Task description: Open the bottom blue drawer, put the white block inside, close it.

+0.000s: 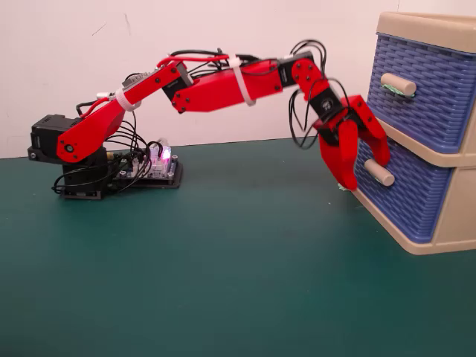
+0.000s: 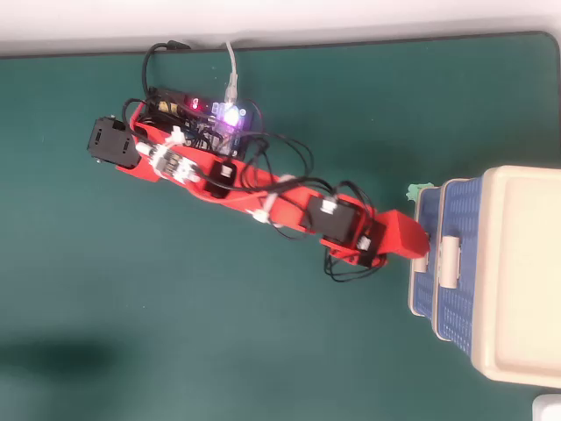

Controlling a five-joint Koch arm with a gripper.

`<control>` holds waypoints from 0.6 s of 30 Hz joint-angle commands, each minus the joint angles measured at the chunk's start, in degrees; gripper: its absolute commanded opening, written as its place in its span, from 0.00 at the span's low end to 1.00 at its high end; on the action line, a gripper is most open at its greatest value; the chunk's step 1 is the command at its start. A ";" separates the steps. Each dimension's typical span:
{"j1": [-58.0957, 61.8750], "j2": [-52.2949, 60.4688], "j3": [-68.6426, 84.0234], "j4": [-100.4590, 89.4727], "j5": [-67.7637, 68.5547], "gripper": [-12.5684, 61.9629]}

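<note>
The bottom blue drawer (image 1: 405, 201) sits pushed into the beige frame (image 1: 450, 223), its front only slightly proud of the drawer above in the overhead view (image 2: 422, 285). Its plain beige handle (image 1: 379, 173) sticks out toward the arm. My red gripper (image 1: 364, 169) is open against the drawer front, one finger (image 1: 346, 167) hanging left of the handle and the other just above it. From above, the gripper (image 2: 414, 247) touches the drawer's front edge. The white block is hidden.
Above is a second blue drawer (image 1: 424, 89) with green tape on its handle (image 1: 398, 84). A small green scrap (image 2: 419, 189) lies by the drawer's far corner. The arm's base and lit circuit board (image 1: 152, 167) stand at the left on the green mat (image 1: 223, 282).
</note>
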 commanded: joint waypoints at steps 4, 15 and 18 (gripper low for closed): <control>10.99 27.25 -0.44 33.84 -0.09 0.63; 47.46 63.72 46.05 36.04 -33.57 0.62; 57.48 68.99 64.69 33.13 -44.30 0.62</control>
